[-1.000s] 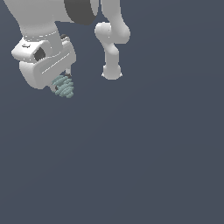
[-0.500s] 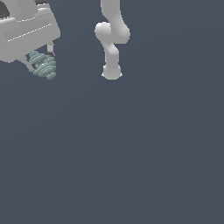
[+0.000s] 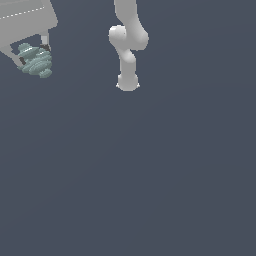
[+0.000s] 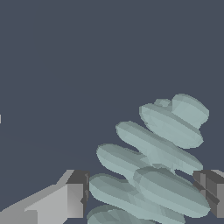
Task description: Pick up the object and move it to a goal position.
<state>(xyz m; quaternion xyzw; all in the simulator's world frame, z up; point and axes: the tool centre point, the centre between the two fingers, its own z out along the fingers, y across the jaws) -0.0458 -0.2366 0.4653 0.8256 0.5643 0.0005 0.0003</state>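
The tool [image 3: 33,51] pinches the ribbed teal object [image 3: 36,61] above the dark floor [image 3: 150,175]

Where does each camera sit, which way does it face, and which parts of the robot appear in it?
Exterior view: off the arm, looking at the arm's white links and the end effector at its upper left, holding the ribbed teal object.
Wrist view: on the wrist, looking past two fingertips at the object between them.
Shared: the object, the end effector, the plain dark ground.

The pale teal ribbed object [image 3: 36,61] hangs tilted, clamped between the jaws.
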